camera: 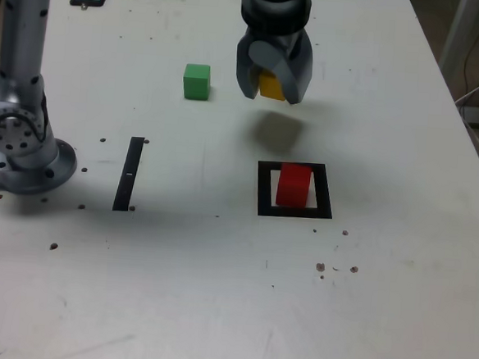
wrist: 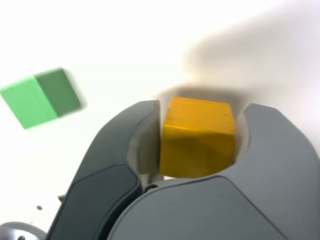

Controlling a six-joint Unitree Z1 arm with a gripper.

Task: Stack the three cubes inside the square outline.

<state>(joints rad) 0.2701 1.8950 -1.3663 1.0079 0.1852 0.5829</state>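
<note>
Work here looks about a third done, by my reckoning: one cube placed, one in the grip, one to fetch. Going across from the exterior view's left, the arm's base (camera: 28,165) is rounded and silvery grey, standing on a pale, smooth table (camera: 158,289) flecked with small dark marks. Next comes the strip (camera: 129,174), flat, narrow, straight and matt black; I judge it has no part in the stack.

Then the green cube (camera: 197,83), plain and crisp-edged, sits on the table by itself, outside the outline, so it is still to be picked up.

To its right hangs the gripper (camera: 273,93), its jaws closed on the yellow cube (wrist: 197,145). The fingers are thick, curved and dull grey, bulging around the block like a pincer. The cube is more orange where the light falls on its top face and browner down the shaded side, with faint scuffs near one edge. A soft shadow lies on the table below, so it is clear of the surface.

Furthest right of the pieces, the red cube (camera: 293,186) stands inside the outline (camera: 264,191), a thick black square border with a white middle. Nothing is on top of it; yellow probably goes there next, then green.
</note>
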